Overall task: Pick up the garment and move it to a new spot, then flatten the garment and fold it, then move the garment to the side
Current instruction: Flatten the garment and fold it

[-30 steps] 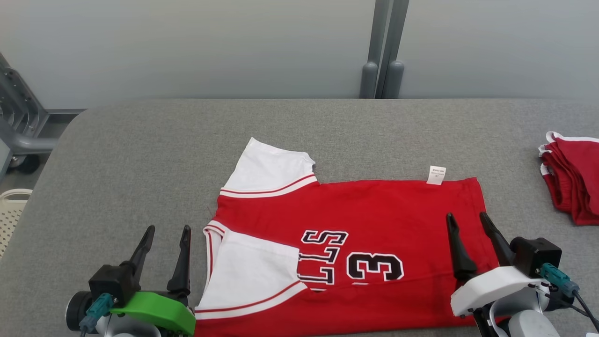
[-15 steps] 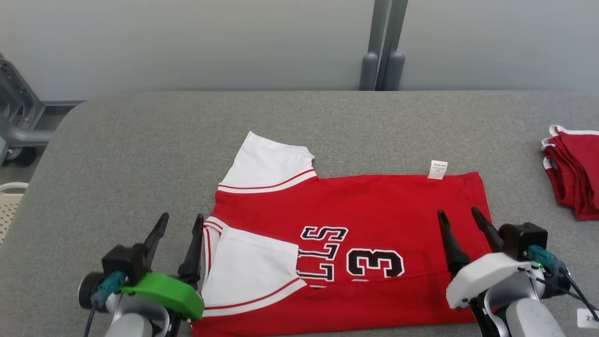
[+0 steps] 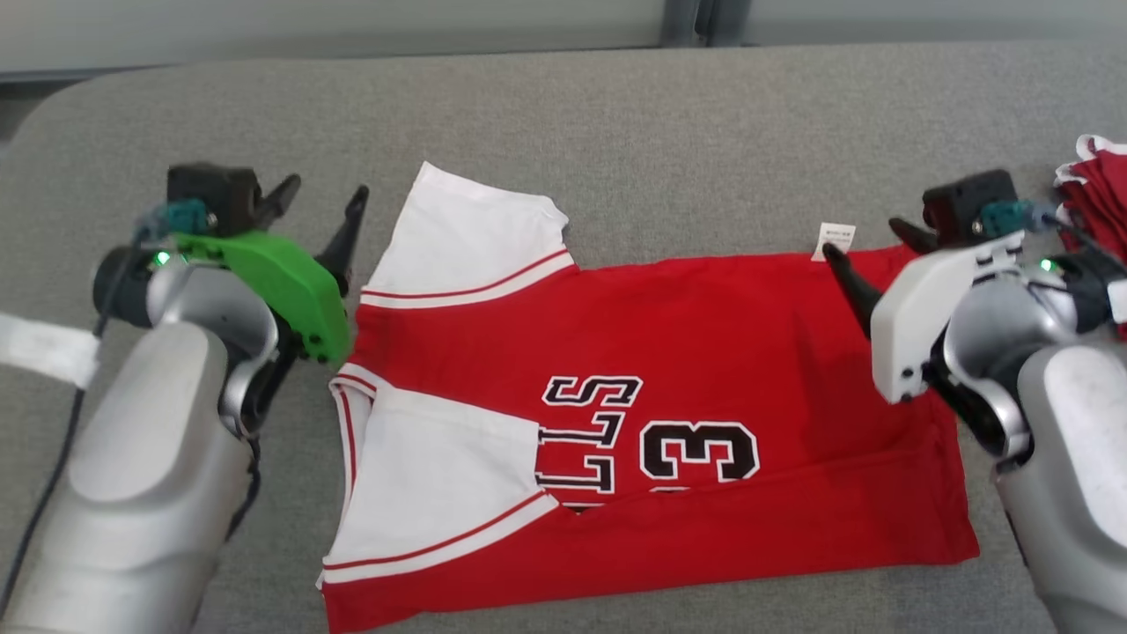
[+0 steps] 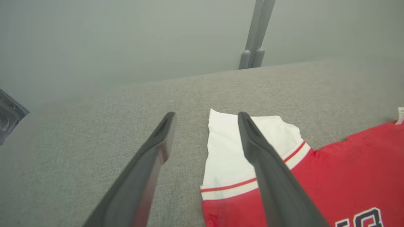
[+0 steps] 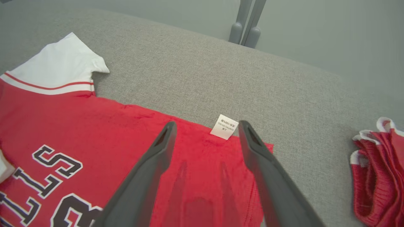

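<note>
the red jersey (image 3: pixel 704 352) lies flat about the middle of the grey padded table (image 3: pixel 616 106), with its neck end to the left and its hem to the right. its far sleeve (image 3: pixel 475 233), white with a red stripe, sticks out toward the far edge. the near sleeve (image 3: pixel 431 475) is folded in over the red body. a strip of red along the near side is turned up over the body and covers the lower part of the black lettering and of the number 3 (image 3: pixel 700 449). a small white label (image 3: pixel 835 239) pokes out past the far edge, close to the right corner.

the left gripper (image 3: pixel 326 187) is at the left of the far sleeve, its two dark fingers spread wide with nothing between them. in the left wrist view, the left gripper (image 4: pixel 206 115) has one finger over the white sleeve and the other over bare table. whether the tips touch the cloth cannot be told.

the right gripper (image 3: pixel 861 238) is at the far right corner of the jersey, also spread wide and empty. in the right wrist view, the right gripper (image 5: pixel 207 123) frames the label, and its fingers cast shadows on the red cloth.

a pile of red cloth (image 3: pixel 1096 176) with white trim sits at the right edge of the table, apart from the jersey.
</note>
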Robot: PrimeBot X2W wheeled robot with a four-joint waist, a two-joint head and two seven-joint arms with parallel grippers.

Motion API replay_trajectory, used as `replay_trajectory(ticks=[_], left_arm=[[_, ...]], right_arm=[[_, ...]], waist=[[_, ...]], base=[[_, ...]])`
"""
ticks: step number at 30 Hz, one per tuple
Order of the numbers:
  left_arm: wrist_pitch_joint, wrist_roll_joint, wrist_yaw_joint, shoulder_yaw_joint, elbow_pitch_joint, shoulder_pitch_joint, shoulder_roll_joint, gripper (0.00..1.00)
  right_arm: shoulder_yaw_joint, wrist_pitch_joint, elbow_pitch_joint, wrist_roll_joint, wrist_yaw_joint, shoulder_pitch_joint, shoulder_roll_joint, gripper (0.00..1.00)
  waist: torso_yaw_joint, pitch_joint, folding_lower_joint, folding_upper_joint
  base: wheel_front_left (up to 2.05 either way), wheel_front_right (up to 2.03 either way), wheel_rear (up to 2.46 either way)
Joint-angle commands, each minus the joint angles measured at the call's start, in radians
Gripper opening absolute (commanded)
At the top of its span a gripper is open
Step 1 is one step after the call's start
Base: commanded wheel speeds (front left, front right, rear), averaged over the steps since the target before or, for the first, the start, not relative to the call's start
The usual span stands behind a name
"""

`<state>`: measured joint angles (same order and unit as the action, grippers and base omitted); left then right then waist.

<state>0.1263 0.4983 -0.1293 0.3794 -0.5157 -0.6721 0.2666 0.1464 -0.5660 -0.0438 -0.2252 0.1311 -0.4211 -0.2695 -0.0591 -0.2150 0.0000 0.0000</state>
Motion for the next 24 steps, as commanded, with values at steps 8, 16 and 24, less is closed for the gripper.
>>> replay_trajectory(ticks=[8,16,24], left_arm=[[0.207,0.077,-0.001,0.042,-0.074,-0.23,0.07,1.0],[0.381,0.08,0.025,0.051,-0.143,-0.356,0.101,1.0],[0.453,0.072,0.055,0.063,-0.149,-0.383,0.126,1.0]], right_arm=[[0.108,-0.154,0.056,0.001,-0.001,-0.194,-0.115,1.0],[0.171,-0.146,0.057,-0.049,-0.001,-0.26,-0.159,1.0],[0.167,-0.109,0.026,-0.049,-0.001,-0.243,-0.164,1.0]], waist=[[0.128,-0.247,0.0,0.0],[0.181,-0.321,0.0,0.0],[0.19,-0.335,0.0,0.0]], base=[[0.0,0.0,0.0],[0.0,0.0,0.0],[0.0,0.0,0.0]])
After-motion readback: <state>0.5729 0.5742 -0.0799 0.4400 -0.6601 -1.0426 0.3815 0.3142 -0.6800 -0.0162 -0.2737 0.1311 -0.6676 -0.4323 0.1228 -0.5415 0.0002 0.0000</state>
